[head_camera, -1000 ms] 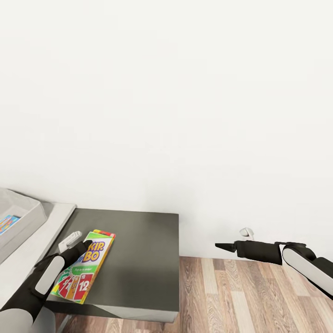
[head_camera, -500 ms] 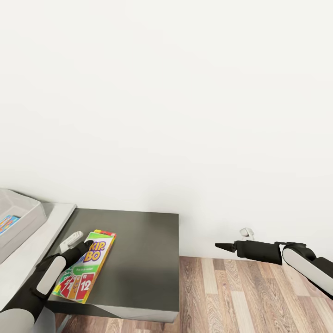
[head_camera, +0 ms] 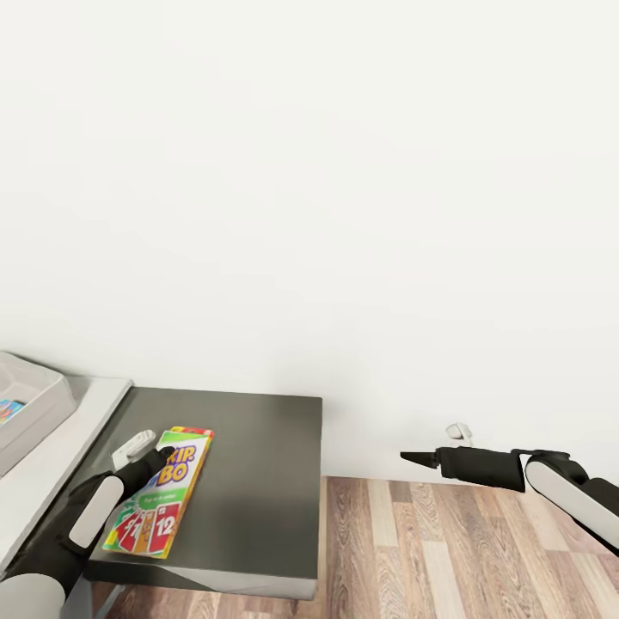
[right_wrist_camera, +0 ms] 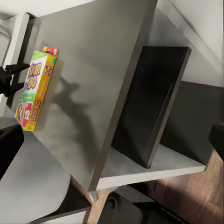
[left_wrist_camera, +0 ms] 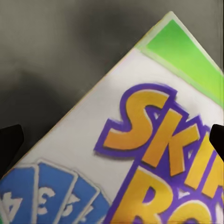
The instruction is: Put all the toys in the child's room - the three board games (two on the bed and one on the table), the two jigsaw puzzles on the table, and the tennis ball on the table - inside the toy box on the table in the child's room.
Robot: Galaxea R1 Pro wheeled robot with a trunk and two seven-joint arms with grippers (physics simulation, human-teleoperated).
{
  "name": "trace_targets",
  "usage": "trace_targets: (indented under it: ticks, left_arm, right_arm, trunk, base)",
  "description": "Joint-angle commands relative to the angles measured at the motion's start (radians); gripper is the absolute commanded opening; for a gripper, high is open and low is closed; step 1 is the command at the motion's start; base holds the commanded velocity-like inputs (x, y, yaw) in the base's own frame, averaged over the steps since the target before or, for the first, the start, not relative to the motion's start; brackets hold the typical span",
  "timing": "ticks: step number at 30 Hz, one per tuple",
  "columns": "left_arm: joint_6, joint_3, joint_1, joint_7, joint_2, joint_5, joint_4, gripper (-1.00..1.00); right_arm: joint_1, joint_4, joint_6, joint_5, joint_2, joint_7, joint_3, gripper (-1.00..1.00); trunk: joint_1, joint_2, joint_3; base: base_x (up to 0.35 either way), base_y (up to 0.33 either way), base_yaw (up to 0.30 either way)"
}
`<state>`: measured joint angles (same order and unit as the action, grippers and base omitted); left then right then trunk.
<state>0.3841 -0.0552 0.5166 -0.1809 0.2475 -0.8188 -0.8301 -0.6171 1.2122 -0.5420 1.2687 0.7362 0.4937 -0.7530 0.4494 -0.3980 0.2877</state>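
The rainbow SKIP-BO board game point(head_camera: 163, 494) lies on the dark grey cabinet top point(head_camera: 249, 481), beside the table point(head_camera: 69, 438). My left gripper point(head_camera: 155, 454) hovers over the box's far end. Its fingertips point(left_wrist_camera: 9, 144) stand wide apart over the printed lid point(left_wrist_camera: 140, 140), so it is open. Whether it touches the box, I cannot tell. The light-grey toy box point(head_camera: 34, 400) sits on the table at the far left, with a colourful printed box point(head_camera: 9, 411) inside. My right gripper point(head_camera: 411, 456) hangs over the floor, open and empty. The right wrist view looks across at the game point(right_wrist_camera: 35, 88).
A plain white wall rises right behind the cabinet and table. Wood-plank floor point(head_camera: 447, 550) lies to the right of the cabinet. The cabinet has an open shelf with a dark divider panel point(right_wrist_camera: 154, 102) below its top. A small white fitting point(head_camera: 458, 430) sits on my right gripper.
The whole view has shifted, so cabinet and toy box sit further left in the picture. The SKIP-BO box stayed under my left gripper, ending a little further right on the cabinet top.
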Motion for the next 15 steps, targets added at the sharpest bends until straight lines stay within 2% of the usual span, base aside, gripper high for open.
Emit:
trace_targets:
  ticks: [1,7,15]
  left_arm:
    - [0.005,-0.001,0.000,-0.008,0.000,-0.011,-0.003,1.00]
    - [0.004,0.000,0.000,-0.008,0.000,-0.011,-0.003,1.00]
    - [0.004,-0.001,0.000,-0.008,0.000,-0.011,-0.003,1.00]
  right_arm:
    - [-0.002,0.000,-0.003,0.007,0.001,0.000,-0.003,1.00]
    - [-0.001,0.000,-0.003,0.007,0.001,0.000,-0.003,1.00]
    - [-0.001,0.000,-0.003,0.008,0.002,0.000,-0.003,1.00]
  trunk:
    - [0.001,-0.002,0.002]
    - [0.001,-0.002,0.002]
    - [0.001,-0.002,0.001]
  base:
    - [0.000,-0.170,-0.007]
    - [0.000,-0.094,-0.096]
    - [0.000,-0.026,-0.220]
